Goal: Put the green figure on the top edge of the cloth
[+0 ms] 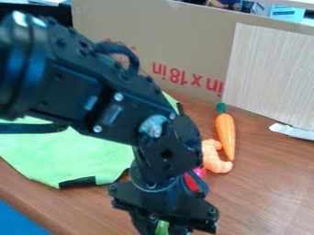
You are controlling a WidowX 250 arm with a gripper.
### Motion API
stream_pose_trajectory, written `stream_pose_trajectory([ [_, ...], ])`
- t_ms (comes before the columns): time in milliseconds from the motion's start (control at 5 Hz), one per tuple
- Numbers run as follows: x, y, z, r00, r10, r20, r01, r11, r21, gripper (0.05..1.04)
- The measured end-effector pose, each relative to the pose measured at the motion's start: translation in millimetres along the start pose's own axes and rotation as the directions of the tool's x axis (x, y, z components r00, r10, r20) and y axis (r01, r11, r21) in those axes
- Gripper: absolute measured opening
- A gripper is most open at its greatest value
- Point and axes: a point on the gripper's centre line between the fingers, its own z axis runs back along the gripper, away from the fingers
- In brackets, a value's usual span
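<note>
At the bottom edge of the camera view, the green figure (162,227) is partly seen directly beneath the gripper (160,204), off the visible part of the cloth (95,153). Whether the gripper is closed on it cannot be told. The bright green cloth is spread on the brown table (266,193) to the left, partly covered by the arm (107,94), with a black patch (77,182) at its near edge. Right of the gripper, a red object (193,181) is partly hidden, just beside a curved, pale orange toy (214,159). An orange carrot (226,134) is placed beside that toy. Farther back, cardboard (184,43) and a pale wood-grained panel (270,73) are seen.
</note>
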Motion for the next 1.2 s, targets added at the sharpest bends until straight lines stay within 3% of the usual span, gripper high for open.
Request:
stream_pose_trajectory([
  [200,15.7,-2.6,19.5,0.999,0.025,0.035,-0.023,0.998,-0.056,0.158],
  [400,32.9,4.1,24.1,0.996,0.078,0.035,-0.075,0.994,-0.079,0.093],
  [600,33.7,7.4,13.7,0.998,0.065,-0.012,-0.066,0.996,-0.058,0.274],
  [1000,27.4,3.8,6.9,0.995,0.071,-0.070,-0.078,0.991,-0.105,0.842],
  [1200,21.2,1.5,4.3,0.995,0.059,-0.082,-0.068,0.991,-0.113,1.007],
])
